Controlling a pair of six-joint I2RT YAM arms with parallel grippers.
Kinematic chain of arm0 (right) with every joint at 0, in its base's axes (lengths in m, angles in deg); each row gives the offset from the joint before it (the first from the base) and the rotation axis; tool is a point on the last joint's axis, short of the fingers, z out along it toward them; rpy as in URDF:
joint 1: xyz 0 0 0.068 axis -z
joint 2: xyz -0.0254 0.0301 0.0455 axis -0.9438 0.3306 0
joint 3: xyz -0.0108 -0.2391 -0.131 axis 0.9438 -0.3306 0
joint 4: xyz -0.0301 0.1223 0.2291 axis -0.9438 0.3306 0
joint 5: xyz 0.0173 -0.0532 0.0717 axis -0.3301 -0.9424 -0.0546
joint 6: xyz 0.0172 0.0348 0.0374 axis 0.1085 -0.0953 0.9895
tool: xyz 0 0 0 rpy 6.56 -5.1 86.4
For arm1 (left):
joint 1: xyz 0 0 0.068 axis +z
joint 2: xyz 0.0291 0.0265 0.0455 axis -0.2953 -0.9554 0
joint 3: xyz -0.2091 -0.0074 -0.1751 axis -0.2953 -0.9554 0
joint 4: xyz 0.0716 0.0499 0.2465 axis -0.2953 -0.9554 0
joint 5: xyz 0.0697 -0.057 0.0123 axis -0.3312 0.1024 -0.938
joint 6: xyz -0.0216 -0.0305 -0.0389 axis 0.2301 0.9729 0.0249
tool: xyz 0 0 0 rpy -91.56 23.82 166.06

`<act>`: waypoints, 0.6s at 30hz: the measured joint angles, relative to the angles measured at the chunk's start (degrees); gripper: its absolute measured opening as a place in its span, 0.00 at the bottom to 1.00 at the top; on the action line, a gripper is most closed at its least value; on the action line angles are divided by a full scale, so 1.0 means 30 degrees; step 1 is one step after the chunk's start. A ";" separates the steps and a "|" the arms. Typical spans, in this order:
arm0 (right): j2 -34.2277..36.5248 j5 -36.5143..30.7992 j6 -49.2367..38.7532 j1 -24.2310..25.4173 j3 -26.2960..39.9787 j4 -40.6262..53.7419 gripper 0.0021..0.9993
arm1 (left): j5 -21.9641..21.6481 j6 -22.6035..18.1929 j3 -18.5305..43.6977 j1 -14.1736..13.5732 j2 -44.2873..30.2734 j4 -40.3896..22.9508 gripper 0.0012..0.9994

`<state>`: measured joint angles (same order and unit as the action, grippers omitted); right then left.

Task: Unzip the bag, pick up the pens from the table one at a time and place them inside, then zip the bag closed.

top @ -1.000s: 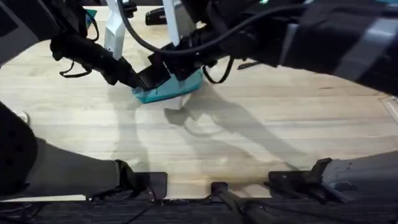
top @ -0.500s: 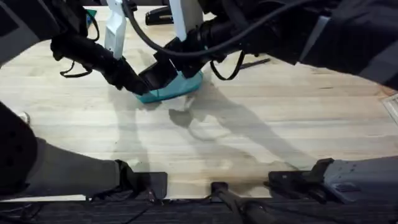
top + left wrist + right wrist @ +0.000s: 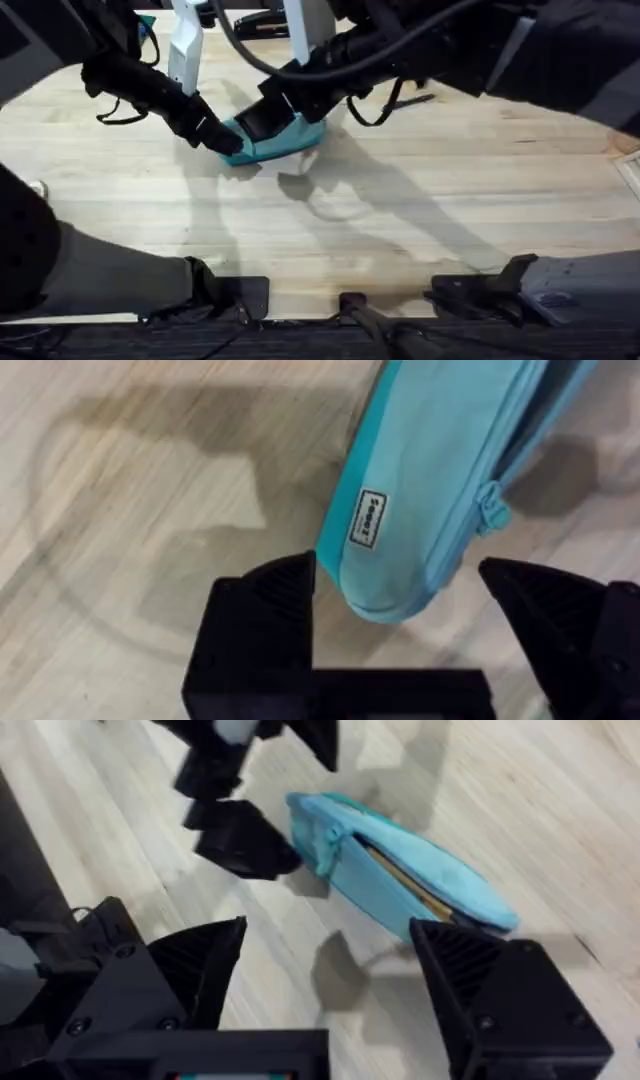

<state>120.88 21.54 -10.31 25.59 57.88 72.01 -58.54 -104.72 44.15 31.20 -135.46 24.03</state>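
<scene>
Straddling one end of the teal bag [image 3: 440,480] on the tabletop [image 3: 420,220], the left gripper [image 3: 400,620] is spread, the right gripper [image 3: 330,970] gaping above; a late pinch could skid the half-open bag away.

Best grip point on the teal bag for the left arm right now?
The rounded near end of the bag. It already sits between the open fingers of the left gripper, and it is narrow there, so probably close straight down on it across its width, from above. That leaves the zip pull free for the right gripper.
</scene>
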 joint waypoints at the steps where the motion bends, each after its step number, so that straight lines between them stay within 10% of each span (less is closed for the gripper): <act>1: 0.0000 0.0007 -0.0002 0.0099 0.0007 0.0154 1.00 | -0.0092 -0.0055 0.0055 0.0000 0.0000 -0.0331 0.99; 18: -0.0005 0.0204 -0.3661 0.1261 0.2545 0.2482 1.00 | -0.0048 -0.5419 0.5880 0.0000 0.0000 -0.9298 1.00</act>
<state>120.87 22.15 -21.30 29.37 65.51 79.45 -58.69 -120.98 61.79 31.20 -135.46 -3.87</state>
